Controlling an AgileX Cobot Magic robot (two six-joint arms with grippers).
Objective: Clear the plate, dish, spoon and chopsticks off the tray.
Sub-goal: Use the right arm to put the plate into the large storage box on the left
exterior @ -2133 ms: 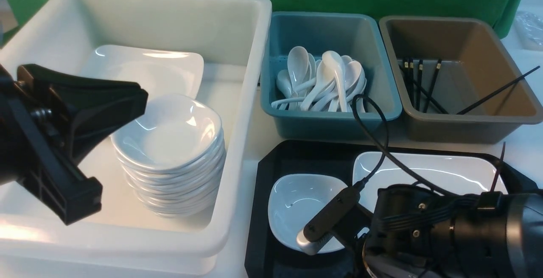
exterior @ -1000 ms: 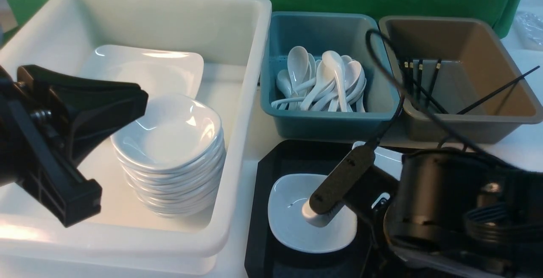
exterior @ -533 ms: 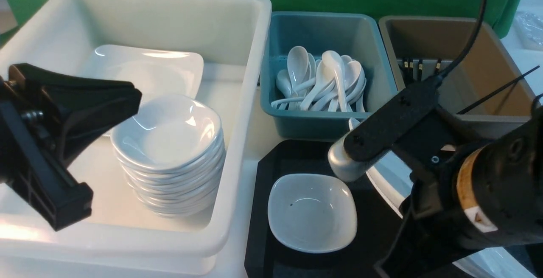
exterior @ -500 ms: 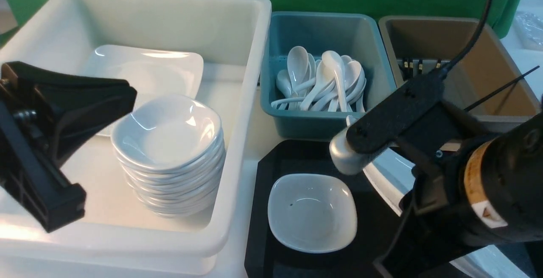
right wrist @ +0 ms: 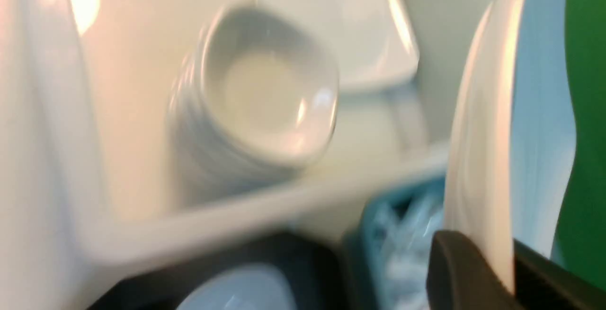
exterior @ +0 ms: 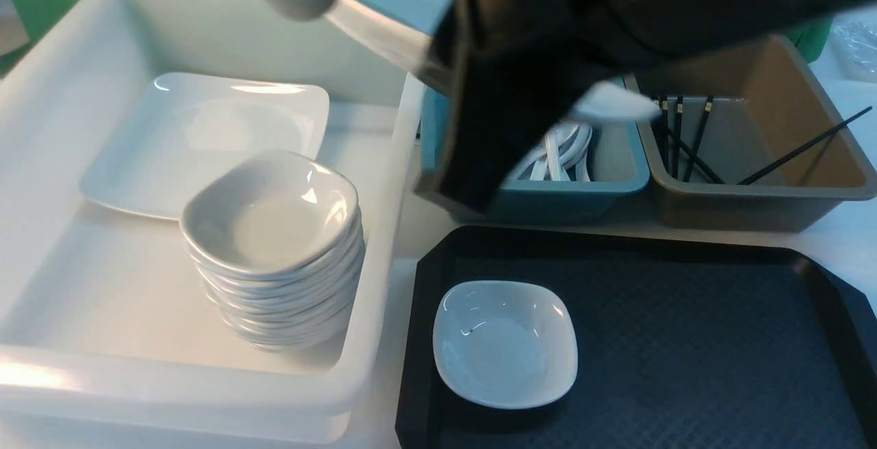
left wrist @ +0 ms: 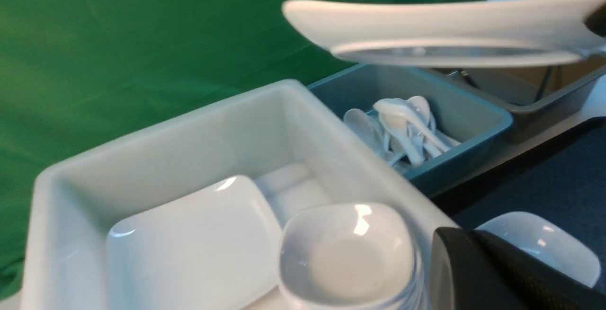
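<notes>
Three tubs (exterior: 754, 205), two plates (left wrist: 435, 26), one tray (exterior: 685, 339)

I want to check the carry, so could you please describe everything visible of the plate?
The plate is glossy white, wide and shallow, ceramic-looking, with a raised foot ring underneath. It is off the tray, held in the air about where the white tub meets the teal tub. The right claw pinches its rim between dark fingers; nothing else appears to touch it. It is motion-blurred in the front view, so its tilt is unclear.
</notes>
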